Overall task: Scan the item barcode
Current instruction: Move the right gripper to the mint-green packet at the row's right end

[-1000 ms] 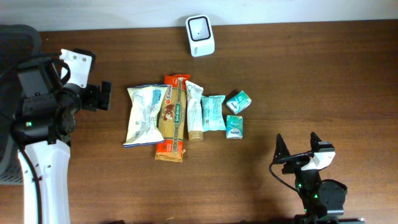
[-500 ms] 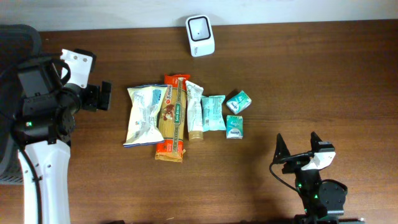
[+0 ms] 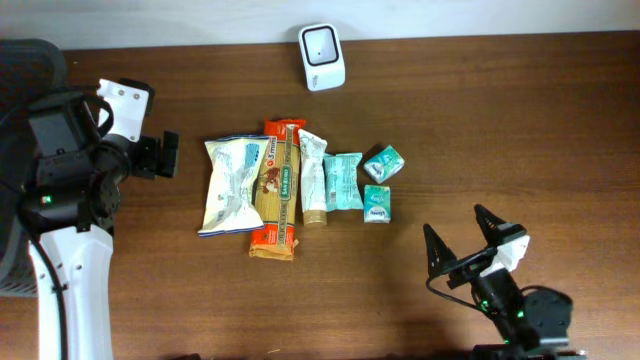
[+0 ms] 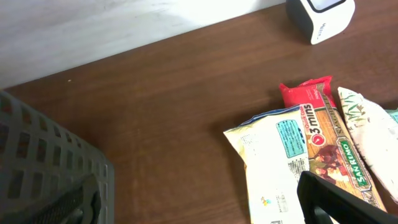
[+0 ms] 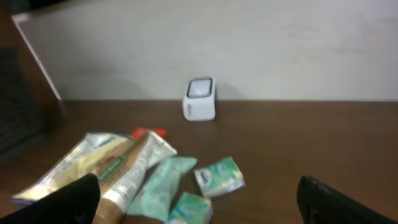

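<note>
The white barcode scanner (image 3: 322, 43) stands at the table's far edge, and it also shows as the scanner (image 5: 199, 98) in the right wrist view. Below it the items lie in a row: a white snack bag (image 3: 232, 183), an orange pasta pack (image 3: 276, 190), a tube (image 3: 313, 178), a teal pouch (image 3: 344, 181) and two small green packs (image 3: 384, 163) (image 3: 377, 204). At the left of the row my left gripper (image 3: 170, 155) is open and holds nothing. My right gripper (image 3: 462, 235) is open too, near the front edge, right of the small packs and angled towards them.
A grey mesh basket (image 4: 43, 162) sits at the far left beside the left arm. A pale wall runs behind the scanner. Bare brown wood (image 3: 520, 130) covers the right half of the table.
My right gripper has swung left and turned towards the row of items. The left arm and the items have not moved.
</note>
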You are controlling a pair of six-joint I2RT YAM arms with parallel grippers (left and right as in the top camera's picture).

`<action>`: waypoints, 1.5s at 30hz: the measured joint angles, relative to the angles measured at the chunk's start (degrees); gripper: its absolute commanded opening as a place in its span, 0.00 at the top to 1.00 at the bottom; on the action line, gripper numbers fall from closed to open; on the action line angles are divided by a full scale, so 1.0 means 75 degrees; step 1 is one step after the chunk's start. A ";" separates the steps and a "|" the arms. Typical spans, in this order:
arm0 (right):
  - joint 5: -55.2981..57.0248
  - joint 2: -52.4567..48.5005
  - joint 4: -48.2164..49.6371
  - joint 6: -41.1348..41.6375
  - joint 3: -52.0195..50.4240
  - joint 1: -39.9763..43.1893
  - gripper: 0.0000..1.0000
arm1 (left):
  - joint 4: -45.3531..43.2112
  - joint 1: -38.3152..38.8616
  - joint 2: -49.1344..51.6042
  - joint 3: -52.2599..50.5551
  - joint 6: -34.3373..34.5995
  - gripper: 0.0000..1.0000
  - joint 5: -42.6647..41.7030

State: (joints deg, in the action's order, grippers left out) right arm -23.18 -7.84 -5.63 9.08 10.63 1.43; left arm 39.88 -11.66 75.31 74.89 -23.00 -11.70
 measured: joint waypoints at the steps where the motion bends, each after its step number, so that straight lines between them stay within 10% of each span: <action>1: -0.0061 -0.0437 -0.0137 0.0003 0.0536 0.0000 0.01 | -0.0015 0.0000 0.0000 0.0000 0.0000 0.01 0.0000; 13: -0.0428 -0.6959 -0.5936 0.0020 0.7600 0.0012 0.01 | -0.0006 0.0000 0.0000 0.0000 0.0000 0.01 0.0023; 24: -0.0723 -1.0923 -0.6837 0.0026 0.8084 0.0012 0.01 | -0.0003 0.0000 0.0000 0.0000 -0.0003 0.01 0.0023; 45: 0.2209 -0.8160 -0.7749 0.0603 0.9084 -0.1935 0.01 | -0.0003 0.0000 0.0000 0.0000 0.0000 0.01 0.0023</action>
State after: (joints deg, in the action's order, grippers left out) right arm -6.61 -69.04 -63.75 13.61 78.76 -13.08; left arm 39.86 -11.66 75.31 74.89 -23.00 -11.53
